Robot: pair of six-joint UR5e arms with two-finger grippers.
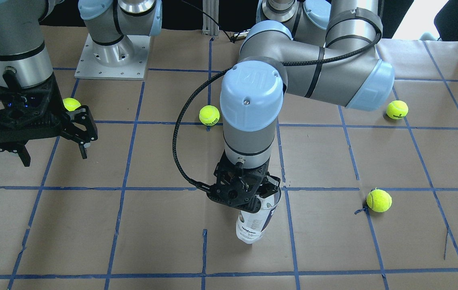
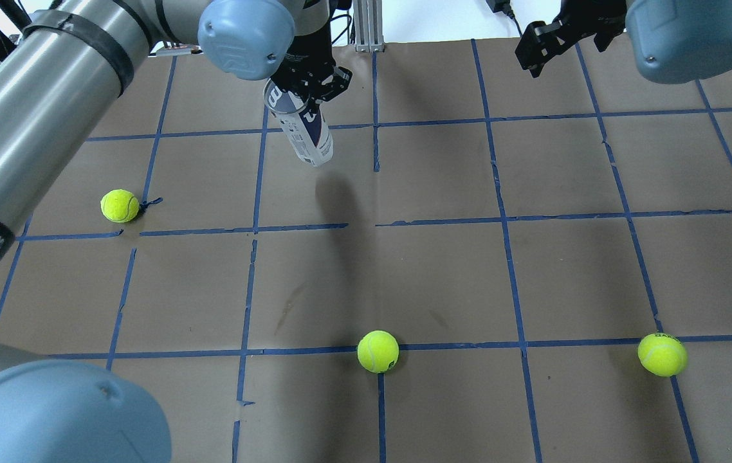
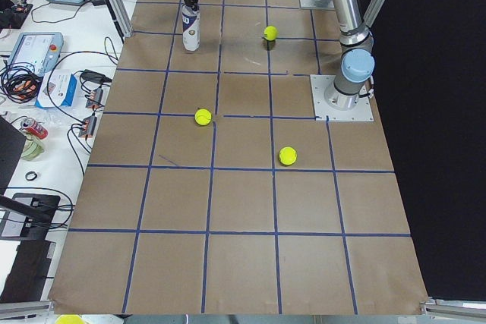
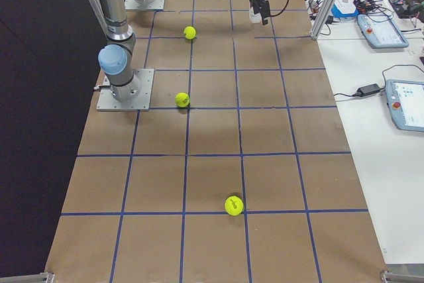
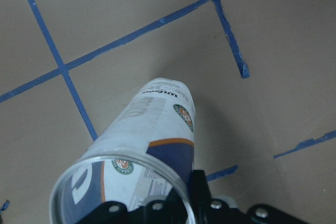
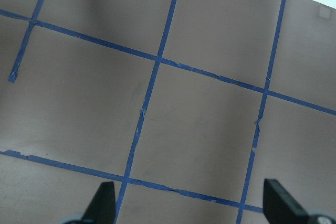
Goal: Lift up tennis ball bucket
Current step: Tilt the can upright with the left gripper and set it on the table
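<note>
The tennis ball bucket (image 1: 252,226) is a clear can with a white and dark-blue label, open end up. My left gripper (image 1: 262,194) is shut on its rim and holds it tilted, its bottom off the brown table. The bucket also shows in the overhead view (image 2: 307,130), the left wrist view (image 5: 152,135), the exterior left view (image 3: 190,29) and the exterior right view (image 4: 256,11). My right gripper (image 1: 54,151) hangs open and empty over the table, far from the bucket; its fingers (image 6: 103,203) stand wide apart over bare paper.
Several yellow-green tennis balls lie loose on the table (image 2: 443,270): one near the left arm (image 1: 378,200), one at mid table (image 1: 209,115), one by the right gripper (image 1: 71,104), one farther off (image 1: 397,109). Operator desks with cables line the table's far side (image 3: 45,73).
</note>
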